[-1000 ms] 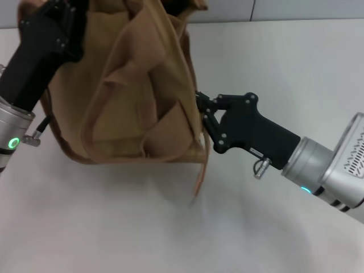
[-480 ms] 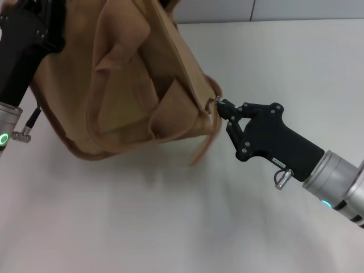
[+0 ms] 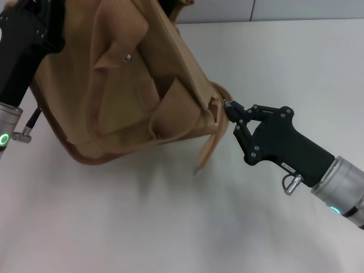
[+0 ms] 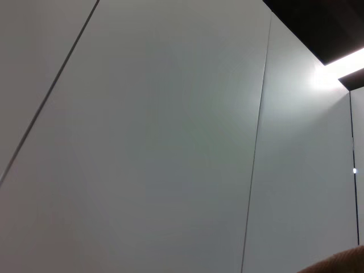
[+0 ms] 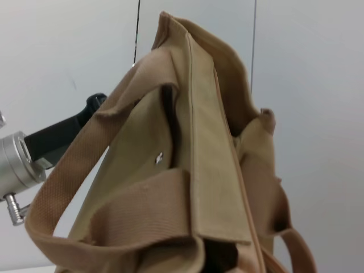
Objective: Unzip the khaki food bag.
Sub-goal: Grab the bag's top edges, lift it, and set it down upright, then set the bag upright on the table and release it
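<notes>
The khaki food bag (image 3: 131, 96) hangs tilted at the upper left of the head view, its front pocket and metal snap (image 3: 128, 57) facing me. My right gripper (image 3: 226, 106) is at the bag's right end corner, its fingertips pinched together on a small silver zipper pull there. A webbing handle (image 3: 207, 151) dangles below that corner. My left arm (image 3: 25, 51) is at the bag's left end, and its fingertips are out of the head view. The right wrist view shows the bag (image 5: 193, 170) from its end, with the left arm (image 5: 51, 142) behind it.
The white table (image 3: 170, 227) lies below the bag. A pale wall (image 3: 284, 8) runs along its far edge. The left wrist view shows only wall panels (image 4: 170, 142) and a sliver of tan fabric (image 4: 341, 264).
My right gripper has moved right, drawing the bag's right corner with it. The bag has tilted further and the snap has come into sight.
</notes>
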Action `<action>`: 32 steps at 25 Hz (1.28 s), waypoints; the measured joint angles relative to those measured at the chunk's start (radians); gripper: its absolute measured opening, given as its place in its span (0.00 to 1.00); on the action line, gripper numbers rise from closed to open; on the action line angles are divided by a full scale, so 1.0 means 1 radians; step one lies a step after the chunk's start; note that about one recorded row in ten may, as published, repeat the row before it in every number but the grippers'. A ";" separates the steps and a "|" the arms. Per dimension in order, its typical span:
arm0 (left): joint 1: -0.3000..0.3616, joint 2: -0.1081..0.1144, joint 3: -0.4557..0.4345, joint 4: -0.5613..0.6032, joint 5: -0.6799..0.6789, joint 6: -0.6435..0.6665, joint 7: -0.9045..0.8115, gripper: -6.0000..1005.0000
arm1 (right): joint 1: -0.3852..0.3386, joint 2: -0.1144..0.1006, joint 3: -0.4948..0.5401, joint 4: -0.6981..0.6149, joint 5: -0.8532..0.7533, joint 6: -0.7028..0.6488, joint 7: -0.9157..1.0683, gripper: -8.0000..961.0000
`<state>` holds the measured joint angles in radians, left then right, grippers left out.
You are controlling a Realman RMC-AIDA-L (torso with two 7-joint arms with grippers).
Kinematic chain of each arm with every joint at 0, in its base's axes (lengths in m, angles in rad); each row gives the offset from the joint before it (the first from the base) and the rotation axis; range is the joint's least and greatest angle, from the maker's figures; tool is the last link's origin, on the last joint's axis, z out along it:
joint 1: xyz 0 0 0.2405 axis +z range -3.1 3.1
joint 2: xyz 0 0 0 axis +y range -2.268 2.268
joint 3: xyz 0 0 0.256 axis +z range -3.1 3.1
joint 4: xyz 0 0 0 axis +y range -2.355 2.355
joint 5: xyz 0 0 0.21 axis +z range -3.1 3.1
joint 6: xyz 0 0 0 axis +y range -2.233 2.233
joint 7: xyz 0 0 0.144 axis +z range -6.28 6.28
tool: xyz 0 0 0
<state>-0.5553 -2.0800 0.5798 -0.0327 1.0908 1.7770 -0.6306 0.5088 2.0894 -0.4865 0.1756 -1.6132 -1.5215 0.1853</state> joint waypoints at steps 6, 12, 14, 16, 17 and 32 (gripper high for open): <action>0.005 0.000 0.000 -0.003 0.002 -0.001 0.000 0.08 | -0.063 -0.005 0.001 -0.061 0.001 -0.047 0.043 0.05; 0.006 0.000 0.000 -0.003 0.000 -0.001 0.000 0.08 | -0.106 -0.008 -0.044 -0.254 -0.002 -0.060 0.309 0.27; 0.003 0.000 0.000 -0.002 0.000 -0.001 -0.002 0.08 | -0.114 -0.008 -0.068 -0.303 -0.002 -0.041 0.338 0.44; 0.001 0.000 0.000 -0.002 0.000 -0.001 -0.003 0.08 | -0.109 -0.008 -0.113 -0.346 -0.004 -0.002 0.359 0.48; 0.001 0.000 0.000 -0.001 0.000 -0.001 -0.005 0.08 | -0.102 -0.008 -0.141 -0.360 -0.004 0.021 0.371 0.50; -0.009 0.001 -0.003 0.008 -0.002 0.024 -0.085 0.08 | 0.033 -0.002 -0.307 -0.412 0.018 0.204 0.408 0.52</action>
<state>-0.5638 -2.0786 0.5768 -0.0246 1.0889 1.8010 -0.7159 0.5416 2.0872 -0.7930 -0.2366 -1.5948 -1.3173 0.5934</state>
